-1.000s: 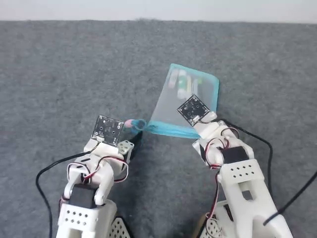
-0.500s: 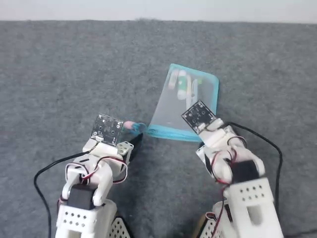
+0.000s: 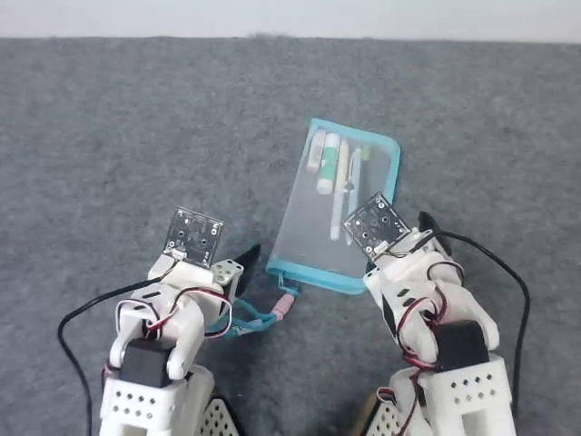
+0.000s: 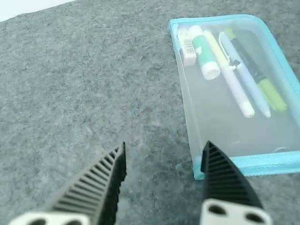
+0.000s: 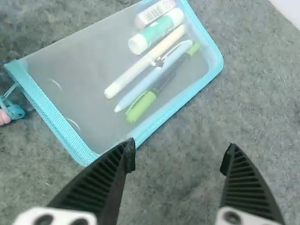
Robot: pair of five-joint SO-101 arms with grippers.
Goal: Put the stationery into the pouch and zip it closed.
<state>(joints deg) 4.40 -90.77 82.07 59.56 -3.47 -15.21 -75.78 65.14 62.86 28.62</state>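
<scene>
**Pouch lies flat ahead of both tools, zip edge nearest the arms**

High view: the pouch (image 3: 340,213) lies flat on the grey desk (image 3: 109,136). Its long axis runs away from the arms and leans a little toward the right arm's side. The stationery (image 3: 336,168) sits inside, at the far end. The thick zip edge is the near short side, and the zip pull (image 3: 269,313) trails off the corner closest to the left tool (image 3: 238,268). The right tool (image 3: 399,236) hangs over the other near corner, so it is nearer to the pouch body.

Left wrist view: the left tool (image 4: 165,147) has its jaws apart and holds nothing. The pouch (image 4: 220,122) lies ahead and off to one side, with its near corner just beside one jaw tip.

Right wrist view: the right tool (image 5: 180,146) is likewise spread and empty, above the desk just beside the pouch (image 5: 93,89). The zip looks fully drawn, so the task seems done.
</scene>
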